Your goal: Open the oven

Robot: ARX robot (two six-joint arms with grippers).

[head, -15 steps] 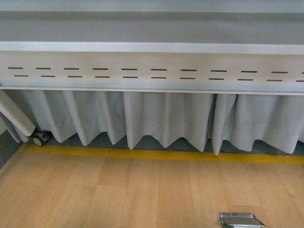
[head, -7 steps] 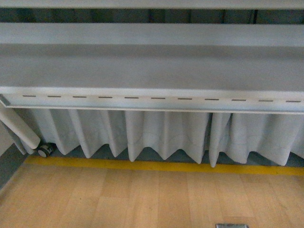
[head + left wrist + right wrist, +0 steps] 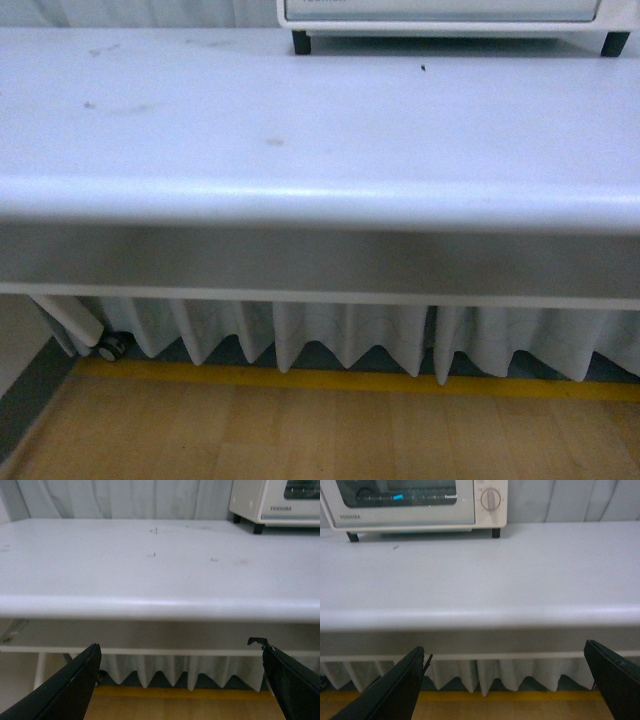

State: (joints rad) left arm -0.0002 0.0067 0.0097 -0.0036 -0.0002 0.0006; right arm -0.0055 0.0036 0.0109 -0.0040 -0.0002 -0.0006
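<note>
The cream-white Toshiba oven (image 3: 415,505) stands at the back of the white table (image 3: 300,140), its door shut, with a dark glass window and a round knob (image 3: 491,500) at its right. Only its bottom edge and feet show in the front view (image 3: 440,12), and a corner of it shows in the left wrist view (image 3: 275,502). My left gripper (image 3: 180,680) is open and empty, below and in front of the table's front edge. My right gripper (image 3: 506,682) is open and empty, also low in front of the table, far from the oven.
A pleated grey curtain (image 3: 350,335) hangs under the table. A yellow floor line (image 3: 340,380) runs along wooden flooring (image 3: 300,435). A caster wheel (image 3: 111,347) and a white tube (image 3: 70,318) sit at the lower left. A grey curtain (image 3: 125,497) hangs behind the table.
The front view has risen: before it showed the slotted table frame and floor, now it shows the tabletop and the oven's base. The metal floor plate has left view.
</note>
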